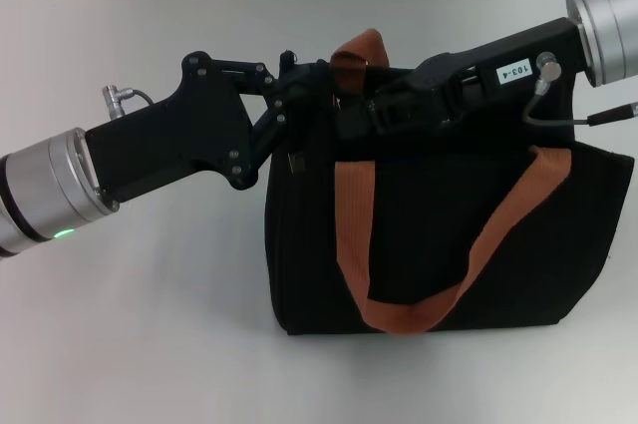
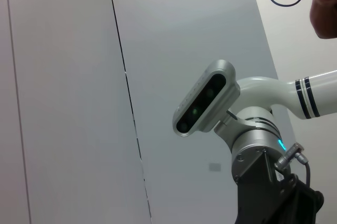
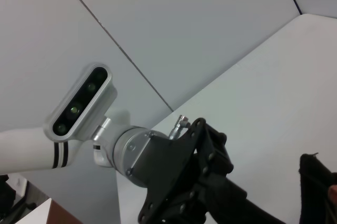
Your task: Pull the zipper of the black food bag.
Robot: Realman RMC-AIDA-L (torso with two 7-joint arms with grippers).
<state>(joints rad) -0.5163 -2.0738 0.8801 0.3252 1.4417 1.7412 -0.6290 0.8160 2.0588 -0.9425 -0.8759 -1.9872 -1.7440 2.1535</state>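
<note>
Head view: the black food bag (image 1: 439, 234) stands on a white table (image 1: 140, 344), its two orange-brown straps (image 1: 439, 274) draped over the near face and the top edge. Both arms meet over the bag's upper left corner. The left gripper (image 1: 299, 90) reaches in from the left to the top edge near the corner; the right gripper (image 1: 374, 110) comes from the upper right and lies along the top, just beside the left one. Black fingers against black fabric are hard to make out, but the left pincer is almost shut, most likely on part of the bag's top, and the right one is part open. The zipper itself, a small pull on the zip line along the bag's top, is not visible; it probably sits under or between the two grippers. The wrist views show mostly the opposite arm and a grey wall panel (image 2: 63, 97); the right one also shows the table and a sliver of the bag. The bag looks soft and light, likely to sag or slide when tugged, so one pincer would best pin the fabric while the other pinches the small pull
</note>
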